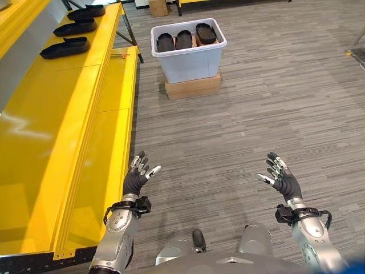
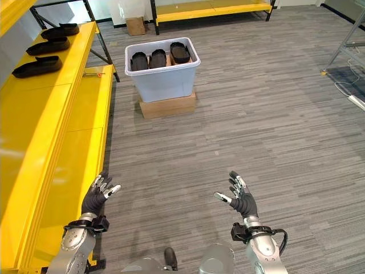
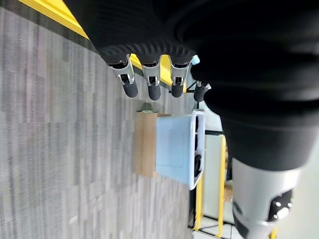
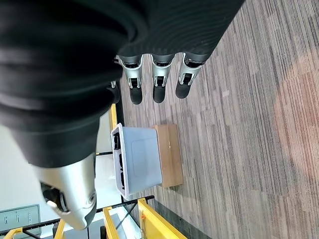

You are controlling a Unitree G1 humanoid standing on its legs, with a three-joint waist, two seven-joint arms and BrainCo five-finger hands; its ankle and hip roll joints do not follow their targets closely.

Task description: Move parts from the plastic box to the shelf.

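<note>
A pale blue plastic box (image 1: 191, 60) stands on a brown cardboard base (image 1: 193, 87) on the floor ahead; three black parts (image 1: 183, 39) stand upright inside it. Three more black parts (image 1: 64, 48) lie in a row on the yellow shelf (image 1: 51, 125) at the far left. My left hand (image 1: 137, 177) and right hand (image 1: 280, 174) hover low in front of me, palms facing each other, fingers straight and empty, well short of the box. The box (image 3: 175, 149) also shows past the left hand's fingers (image 3: 152, 85), and the box (image 4: 142, 158) past the right hand's fingers (image 4: 159, 84).
The yellow shelf runs along my whole left side, its lower ledge (image 1: 108, 142) close beside the left hand. Grey striped carpet (image 1: 251, 114) stretches between me and the box. Another yellow shelf (image 2: 211, 8) and a small cardboard box (image 2: 136, 25) stand at the far wall.
</note>
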